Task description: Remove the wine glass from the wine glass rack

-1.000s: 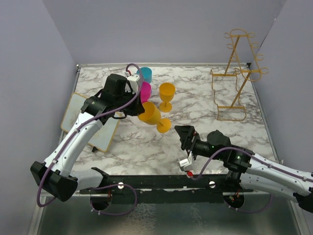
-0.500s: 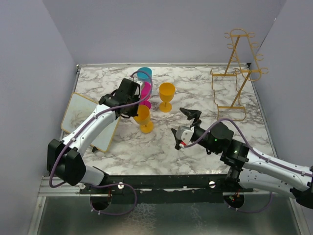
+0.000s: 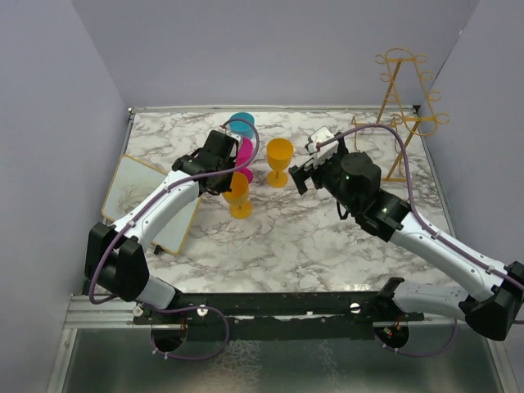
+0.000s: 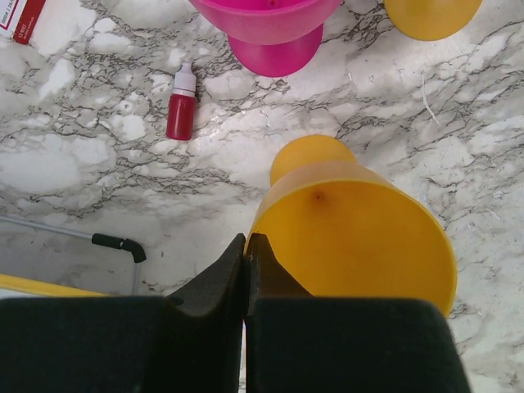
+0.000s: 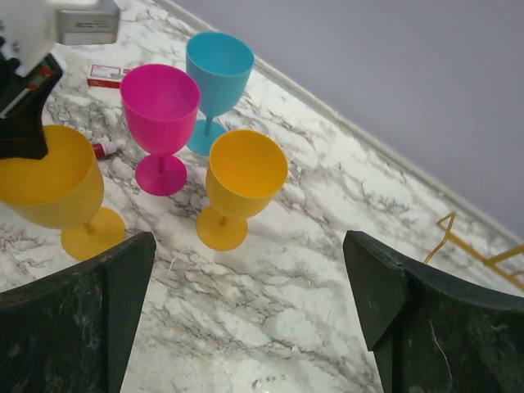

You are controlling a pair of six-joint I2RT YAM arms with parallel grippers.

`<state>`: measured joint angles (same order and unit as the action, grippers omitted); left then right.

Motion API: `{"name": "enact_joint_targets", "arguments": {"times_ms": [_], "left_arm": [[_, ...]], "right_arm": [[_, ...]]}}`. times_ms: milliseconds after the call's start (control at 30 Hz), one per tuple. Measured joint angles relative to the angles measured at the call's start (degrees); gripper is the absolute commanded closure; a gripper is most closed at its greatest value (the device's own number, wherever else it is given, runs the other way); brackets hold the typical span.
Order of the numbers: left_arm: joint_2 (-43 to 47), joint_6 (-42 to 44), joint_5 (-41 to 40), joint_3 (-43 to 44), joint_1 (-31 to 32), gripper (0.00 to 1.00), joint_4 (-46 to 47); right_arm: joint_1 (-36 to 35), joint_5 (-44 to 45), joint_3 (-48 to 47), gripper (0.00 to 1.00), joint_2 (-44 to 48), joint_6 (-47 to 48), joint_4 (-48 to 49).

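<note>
The gold wire wine glass rack [image 3: 399,123] stands at the back right with nothing hanging on it; a bit of its base shows in the right wrist view [image 5: 479,246]. My left gripper [image 3: 223,180] is shut on the rim of a yellow wine glass [image 3: 239,195], which is upright with its foot at the marble. The left wrist view shows the jaws [image 4: 246,246] pinching that rim, with the yellow wine glass [image 4: 360,237] to their right. My right gripper [image 3: 304,173] is open and empty, near a second yellow glass [image 3: 279,160]. In the right wrist view the right gripper [image 5: 250,315] hangs over bare marble.
A pink glass [image 3: 244,154] and a blue glass [image 3: 241,124] stand right behind the held one. A small red bottle [image 4: 181,110] lies on the marble. A white board [image 3: 147,201] lies at the left edge. Grey walls close in the sides and back.
The left gripper brought the tilted yellow glass upright and lowered it near the pink glass. The right arm swung from the front of the table up toward the middle back.
</note>
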<state>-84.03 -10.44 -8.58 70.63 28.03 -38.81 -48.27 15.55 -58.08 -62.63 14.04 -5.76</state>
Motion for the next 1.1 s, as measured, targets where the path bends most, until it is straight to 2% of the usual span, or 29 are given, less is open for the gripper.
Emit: {"name": "enact_joint_targets", "arguments": {"times_ms": [133, 400, 633, 900, 1100], "left_arm": [[-0.11, 0.55, -0.07, 0.09, 0.00, 0.71, 0.04], [-0.17, 1.22, -0.07, 1.81, 0.00, 0.52, -1.22], [2.69, 1.60, -0.02, 6.84, 0.00, 0.28, -3.87], [11.32, 2.01, 0.52, 19.69, 0.00, 0.21, -3.98], [21.86, 1.92, 3.28, 20.52, 0.00, 0.15, 9.07]], "right_arm": [[4.20, -1.95, -2.54, 0.01, -2.36, -6.78, -3.87], [9.09, -7.37, -10.49, 0.01, -4.52, -13.68, -8.59], [15.67, -14.03, -19.85, 0.01, -6.23, -17.44, -14.43], [27.39, -22.53, -30.10, 0.01, -6.75, -23.45, -21.53], [31.87, -23.26, -31.65, 0.01, -3.23, -25.29, -22.36]]}}
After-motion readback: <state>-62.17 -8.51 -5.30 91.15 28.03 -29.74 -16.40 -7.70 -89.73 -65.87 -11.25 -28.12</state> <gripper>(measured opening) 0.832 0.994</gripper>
